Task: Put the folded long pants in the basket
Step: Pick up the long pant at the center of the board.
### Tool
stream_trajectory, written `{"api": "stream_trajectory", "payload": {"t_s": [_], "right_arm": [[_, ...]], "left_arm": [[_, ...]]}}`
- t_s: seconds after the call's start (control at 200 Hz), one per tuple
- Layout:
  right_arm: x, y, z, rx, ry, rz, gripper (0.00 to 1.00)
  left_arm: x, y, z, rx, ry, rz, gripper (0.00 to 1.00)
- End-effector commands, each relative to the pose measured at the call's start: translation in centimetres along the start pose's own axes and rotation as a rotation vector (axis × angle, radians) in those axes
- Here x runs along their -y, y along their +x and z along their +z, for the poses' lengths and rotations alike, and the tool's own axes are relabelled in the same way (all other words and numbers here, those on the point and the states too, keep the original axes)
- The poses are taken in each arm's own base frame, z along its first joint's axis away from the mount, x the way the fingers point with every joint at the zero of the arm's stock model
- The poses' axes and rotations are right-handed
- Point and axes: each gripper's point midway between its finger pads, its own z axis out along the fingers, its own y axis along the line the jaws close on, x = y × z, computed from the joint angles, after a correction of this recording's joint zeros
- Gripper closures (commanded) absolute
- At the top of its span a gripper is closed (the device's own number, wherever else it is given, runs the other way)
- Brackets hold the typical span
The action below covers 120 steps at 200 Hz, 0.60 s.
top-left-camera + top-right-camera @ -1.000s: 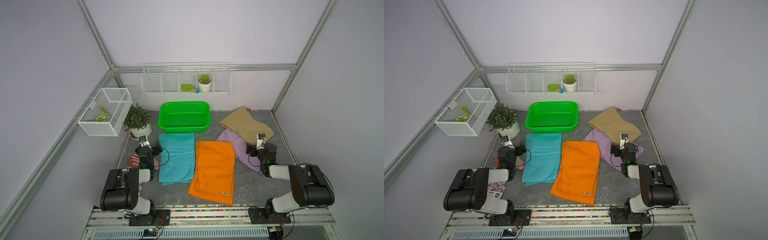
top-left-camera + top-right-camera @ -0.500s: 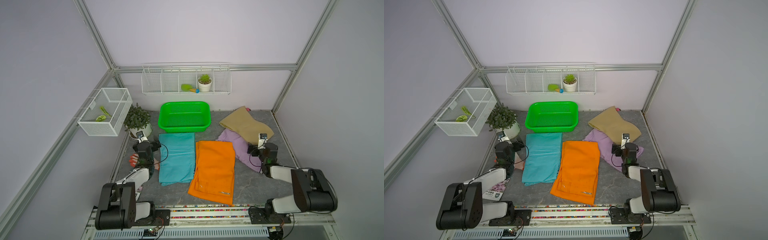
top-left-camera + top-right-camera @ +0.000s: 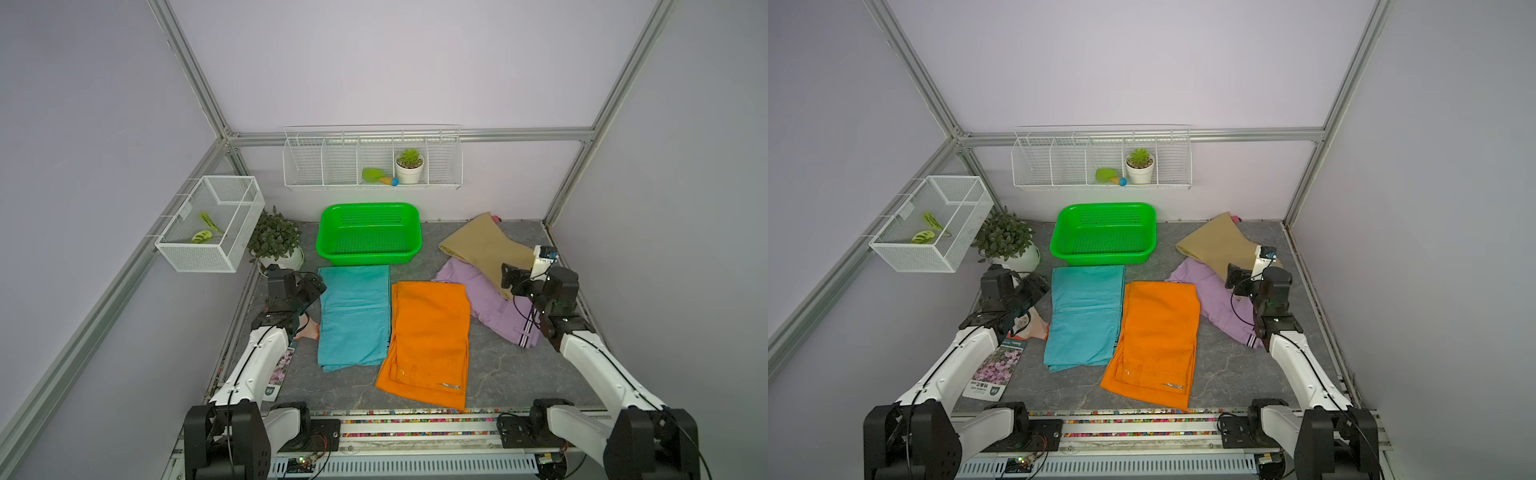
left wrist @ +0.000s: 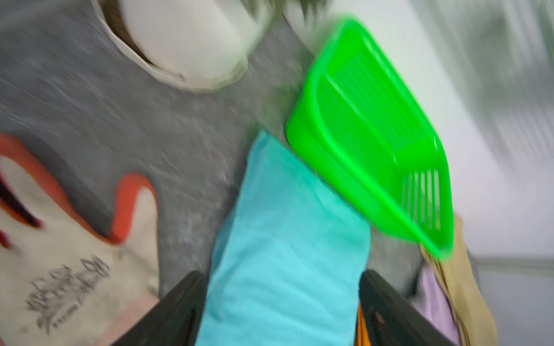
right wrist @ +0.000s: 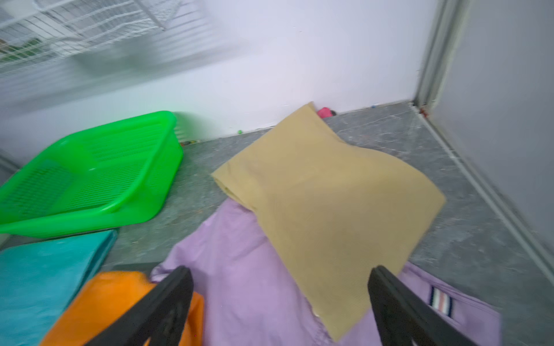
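Teal pants (image 3: 354,316) beside left gripper (image 4: 280,272), tan pants (image 3: 482,245) before right gripper (image 5: 280,268); both spread, empty. Beware shallow pinch unfolding cloth, dragging lilac pants (image 3: 478,299).

Left gripper (image 4: 281,274): jaws wide apart, arm stretched forward.
Right gripper (image 5: 280,269): jaws wide apart, arm stretched forward.

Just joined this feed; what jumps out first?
The bright green basket sits empty at the back centre. In front of it lie the teal pants, with the orange pants beside them to the right. Farther right, the tan pants lie partly over the lilac pants.
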Motion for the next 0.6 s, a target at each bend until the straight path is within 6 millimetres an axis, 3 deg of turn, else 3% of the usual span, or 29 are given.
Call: {"api": "stream_trajectory", "payload": {"t_s": [0.0,0.17,0.275,0.445,0.595], "right_arm": [[-4.3,2.9,0.5,-0.204,-0.192,0.035,0.08],[-11.1,3.9,1.7,-0.353,-0.372,-0.199,0.09],[-13.9,5.4,3.5,-0.463,-0.446,-0.285,0.11],[-16.2,8.2,7.8,-0.645,-0.496,-0.362,0.13],[-16.8,11.2,10.9,-0.804,-0.495,-0.436,0.17]], "left_arm": [[2.7,5.6,-2.4,-0.278,0.122,-0.010,0.19],[4.3,10.3,-5.3,-0.395,0.209,0.012,0.18],[4.7,12.4,-6.0,-0.447,0.233,0.011,0.18],[4.2,15.1,-6.1,-0.539,0.194,0.040,0.16],[3.7,16.3,-6.0,-0.577,0.186,0.034,0.17]]}}
